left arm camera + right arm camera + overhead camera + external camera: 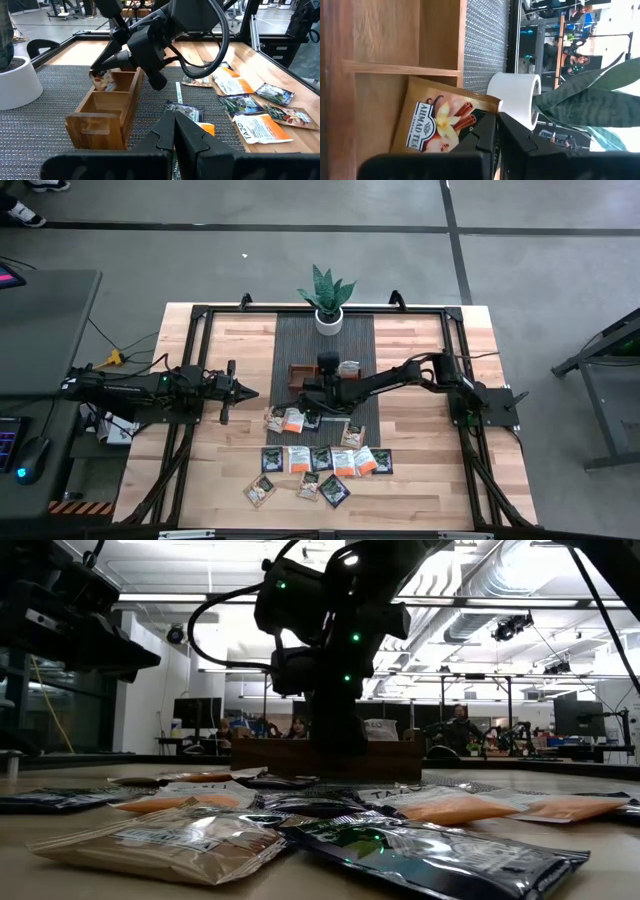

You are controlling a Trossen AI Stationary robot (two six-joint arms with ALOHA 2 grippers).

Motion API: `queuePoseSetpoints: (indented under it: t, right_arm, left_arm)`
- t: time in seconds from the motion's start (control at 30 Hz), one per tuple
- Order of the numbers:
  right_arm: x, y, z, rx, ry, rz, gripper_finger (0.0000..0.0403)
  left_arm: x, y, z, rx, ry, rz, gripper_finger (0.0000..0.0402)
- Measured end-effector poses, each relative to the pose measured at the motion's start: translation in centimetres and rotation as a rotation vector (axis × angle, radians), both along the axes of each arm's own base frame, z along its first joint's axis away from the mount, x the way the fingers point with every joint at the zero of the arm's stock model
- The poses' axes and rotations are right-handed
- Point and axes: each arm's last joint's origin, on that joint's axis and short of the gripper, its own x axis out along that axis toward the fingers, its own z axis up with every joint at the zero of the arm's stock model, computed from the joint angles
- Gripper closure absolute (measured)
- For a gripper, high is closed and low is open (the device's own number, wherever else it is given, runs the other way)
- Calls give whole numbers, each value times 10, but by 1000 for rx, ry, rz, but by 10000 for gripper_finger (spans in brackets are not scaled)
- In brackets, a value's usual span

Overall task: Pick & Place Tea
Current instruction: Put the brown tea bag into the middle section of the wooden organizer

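Observation:
A brown-and-white tea packet [435, 122] sits in the middle compartment of the wooden tray [107, 107], and my right gripper [100, 70] is shut on it, reaching slantwise down into that compartment. Several more tea packets [320, 460], dark green, orange and pale, lie flat on the table nearer the front edge. My left gripper [175, 130] hangs shut and empty over the table's left side, pointing at the tray. My right gripper pinches the packet between its two fingers at one edge, near a corner [487, 107]. The fingers slant down into the tray from the table's right side. The packet's far part lies inside the compartment against the wood; the fingers hide the contact itself.
A potted plant in a white pot [328, 310] stands behind the tray on the dark mat [325, 340]. A few packets [192, 112] lie just in front of the tray. A black frame [200, 315] borders the table.

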Motion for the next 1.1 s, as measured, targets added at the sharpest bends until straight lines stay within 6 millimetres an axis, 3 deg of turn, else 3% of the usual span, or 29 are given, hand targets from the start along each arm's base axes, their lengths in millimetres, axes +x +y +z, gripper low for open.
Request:
queuePoseSetpoints:
  t: [0.23,0.67,1.1]
  right_arm:
    - [1,3,0,1,4,17,352]
    - [3,3,1,1,-22,14,224]
    - [5,4,11,-4,-65,20,213]
  left_arm:
    - [0,0,0,0,0,0,401]
    - [0,0,0,0,0,0,401]
    - [0,0,0,0,0,0,401]
